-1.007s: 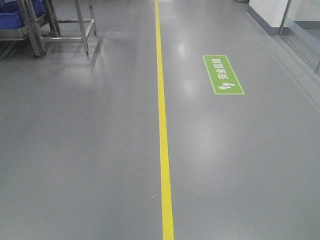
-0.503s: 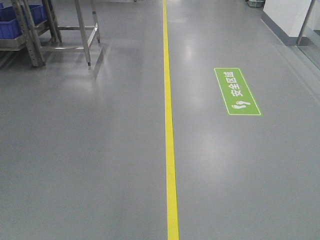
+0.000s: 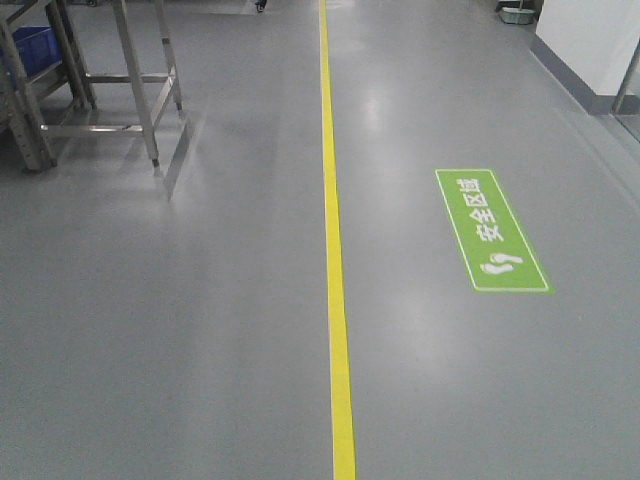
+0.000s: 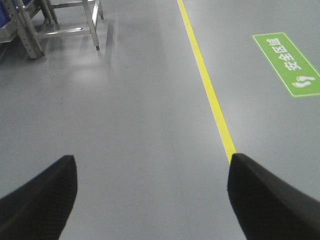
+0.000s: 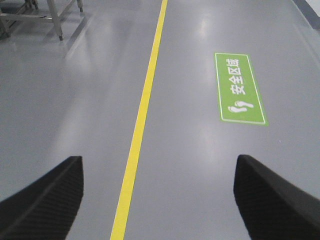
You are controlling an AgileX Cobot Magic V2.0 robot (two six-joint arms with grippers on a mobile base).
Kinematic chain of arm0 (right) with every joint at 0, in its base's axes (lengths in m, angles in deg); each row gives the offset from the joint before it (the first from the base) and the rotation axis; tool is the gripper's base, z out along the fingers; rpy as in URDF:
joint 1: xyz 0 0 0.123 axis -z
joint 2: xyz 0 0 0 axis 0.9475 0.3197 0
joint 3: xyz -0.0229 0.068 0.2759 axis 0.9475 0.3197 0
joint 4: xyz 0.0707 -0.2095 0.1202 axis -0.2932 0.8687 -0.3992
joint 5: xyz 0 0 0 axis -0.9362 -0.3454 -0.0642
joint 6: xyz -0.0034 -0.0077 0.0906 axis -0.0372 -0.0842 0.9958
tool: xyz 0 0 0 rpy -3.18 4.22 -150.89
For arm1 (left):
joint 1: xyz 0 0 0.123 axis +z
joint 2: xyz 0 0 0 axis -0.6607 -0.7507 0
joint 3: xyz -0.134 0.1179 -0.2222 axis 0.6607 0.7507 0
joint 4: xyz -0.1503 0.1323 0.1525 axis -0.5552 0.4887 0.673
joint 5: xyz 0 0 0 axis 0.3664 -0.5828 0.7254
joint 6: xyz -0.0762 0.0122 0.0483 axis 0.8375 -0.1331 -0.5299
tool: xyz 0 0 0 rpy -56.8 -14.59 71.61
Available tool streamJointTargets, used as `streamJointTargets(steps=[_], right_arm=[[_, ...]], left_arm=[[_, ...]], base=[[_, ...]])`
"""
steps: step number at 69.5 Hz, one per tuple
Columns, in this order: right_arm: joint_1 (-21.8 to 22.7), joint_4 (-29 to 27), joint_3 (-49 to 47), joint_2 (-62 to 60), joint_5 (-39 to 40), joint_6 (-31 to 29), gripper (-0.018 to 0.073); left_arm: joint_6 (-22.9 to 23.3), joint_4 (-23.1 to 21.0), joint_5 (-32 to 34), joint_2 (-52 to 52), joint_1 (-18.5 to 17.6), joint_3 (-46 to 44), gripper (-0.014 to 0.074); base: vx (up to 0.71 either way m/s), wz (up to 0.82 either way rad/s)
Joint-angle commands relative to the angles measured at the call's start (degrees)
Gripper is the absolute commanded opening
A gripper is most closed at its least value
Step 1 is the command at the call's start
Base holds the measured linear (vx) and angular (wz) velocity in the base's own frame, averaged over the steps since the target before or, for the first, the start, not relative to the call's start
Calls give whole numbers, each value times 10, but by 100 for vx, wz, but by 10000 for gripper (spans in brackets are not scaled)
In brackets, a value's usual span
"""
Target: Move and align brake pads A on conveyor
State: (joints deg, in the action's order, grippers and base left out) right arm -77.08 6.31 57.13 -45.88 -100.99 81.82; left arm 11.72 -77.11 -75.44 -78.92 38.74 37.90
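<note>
The brake pads A and the conveyor are out of view in every frame. Only grey floor lies ahead. My left gripper [image 4: 152, 172] is open, its two black fingertips wide apart with bare floor between them. My right gripper [image 5: 157, 172] is open too, holding nothing, with the yellow floor line showing between its fingers. Neither gripper appears in the front-facing view.
A yellow line [image 3: 335, 250] runs straight ahead down the grey floor. A green floor sign [image 3: 490, 230] with white footprints lies to its right. A steel frame rack [image 3: 110, 90] with a blue bin [image 3: 35, 45] stands at the far left. A white wall base [image 3: 585, 60] is at the far right.
The whole view has shifted: the green sign and the steel rack sit lower in the frame and look larger than a second ago, so the base has rolled forward along the yellow line.
</note>
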Motion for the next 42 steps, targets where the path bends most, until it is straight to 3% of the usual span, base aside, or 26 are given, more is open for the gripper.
streamJointTargets(steps=[1, 42], right_arm=[[4, 5, -15, 5, 41, -7, 582], [4, 5, -15, 5, 41, -7, 582]], left_arm=[[1, -3, 35, -6, -3, -13, 575], [1, -3, 35, -6, -3, -13, 575]], base=[[74, -3], [76, -1]])
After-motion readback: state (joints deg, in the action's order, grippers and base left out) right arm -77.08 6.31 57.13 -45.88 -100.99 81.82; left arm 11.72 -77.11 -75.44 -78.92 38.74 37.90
